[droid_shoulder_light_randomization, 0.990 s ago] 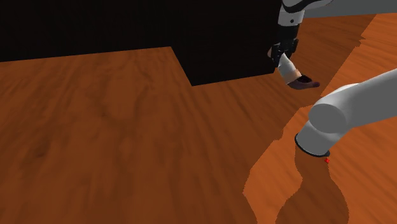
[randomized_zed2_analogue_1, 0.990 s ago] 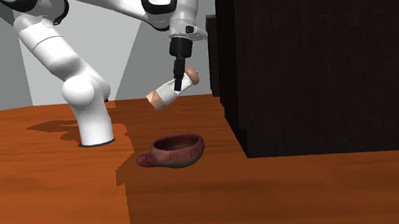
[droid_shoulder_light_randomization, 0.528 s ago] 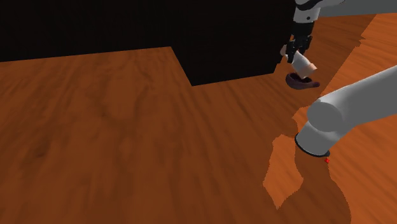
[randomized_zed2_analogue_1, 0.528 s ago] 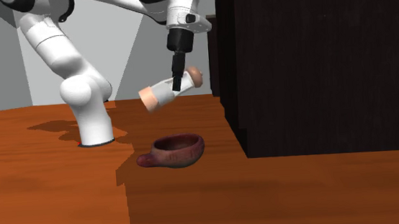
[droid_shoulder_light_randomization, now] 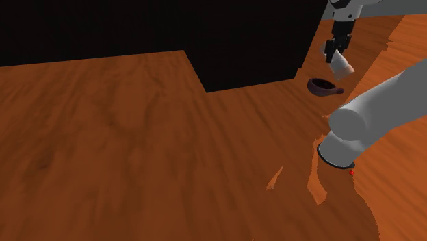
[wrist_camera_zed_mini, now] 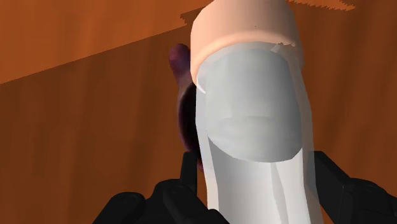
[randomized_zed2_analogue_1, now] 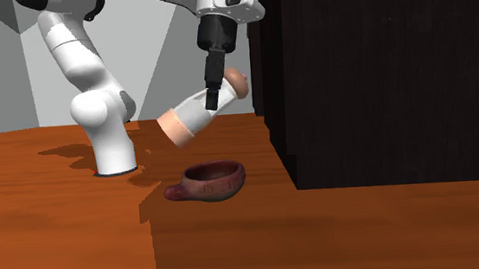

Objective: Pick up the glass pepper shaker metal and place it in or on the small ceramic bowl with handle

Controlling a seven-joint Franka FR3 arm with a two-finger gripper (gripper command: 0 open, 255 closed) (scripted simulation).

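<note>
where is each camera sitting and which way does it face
Shoulder view: beside the arm's base, looking down across the wooden surface; shows part of the white arm and the gripper.
Second exterior view: low, near surface height, facing the arm across the wood; shows most of the arm.
Wrist view: on the hand, looking along the jaws, shut on the shaker, toward the bowl.
Both exterior views share the shaker held above the bowl.
</note>
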